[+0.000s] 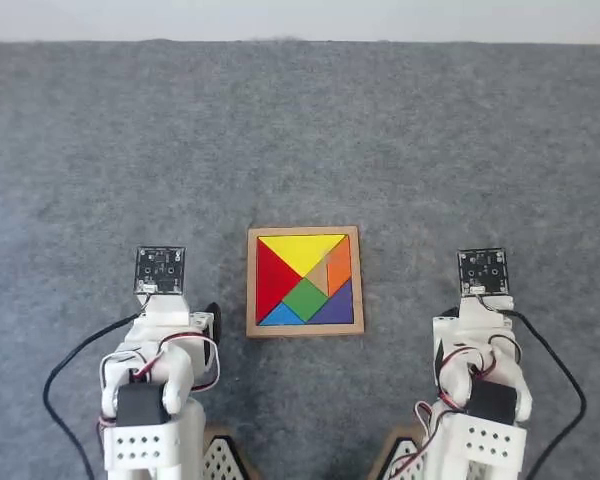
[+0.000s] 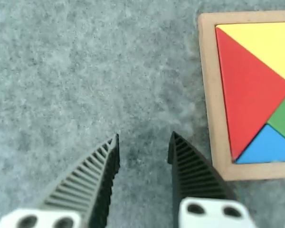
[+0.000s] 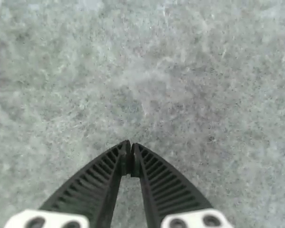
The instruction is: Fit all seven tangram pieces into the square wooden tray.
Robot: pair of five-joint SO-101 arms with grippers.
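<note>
Square wooden tray (image 1: 252, 285) is sitting mid-table on grey felt (image 1: 430, 140) btwn the two arms, w/ all 7 tangram pieces (image 1: 305, 298) lying flat inside, filling it edge to edge. L gripper (image 2: 145, 137) is hovering just beside tray's left rim, fingers parted, holding nothing. R gripper (image 3: 131, 145) is hanging over bare felt well apart from tray, fingers pressed together, empty.

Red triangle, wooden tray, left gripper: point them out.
red triangle (image 2: 246, 90), left wrist view, middle of its face
wooden tray (image 2: 207, 85), left wrist view, its bare rim
left gripper (image 2: 145, 137), left wrist view, midway between fingertips
</note>
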